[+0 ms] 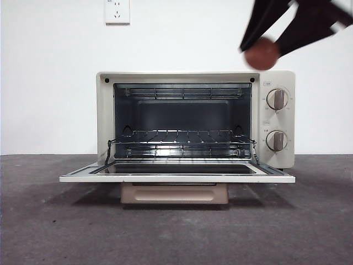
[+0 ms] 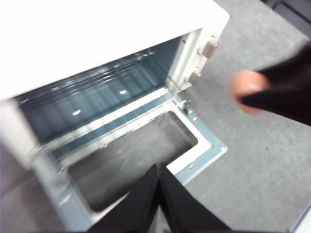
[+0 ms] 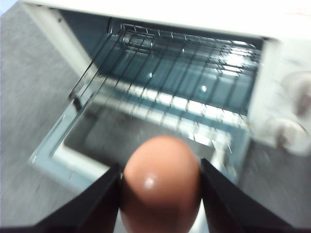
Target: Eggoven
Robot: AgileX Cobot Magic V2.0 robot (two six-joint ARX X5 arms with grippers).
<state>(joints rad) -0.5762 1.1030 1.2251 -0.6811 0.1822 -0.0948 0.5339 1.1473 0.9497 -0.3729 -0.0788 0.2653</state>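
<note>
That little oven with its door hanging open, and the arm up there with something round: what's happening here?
The right gripper holds a reddish-brown egg between its two black jaws, up in the air above the oven's top right corner, near the knobs. The oven door is folded down flat, and the wire rack inside has nothing on it. The left gripper, jaws together and holding nothing, hangs over the open door. The egg is not yet inside the oven.
</note>
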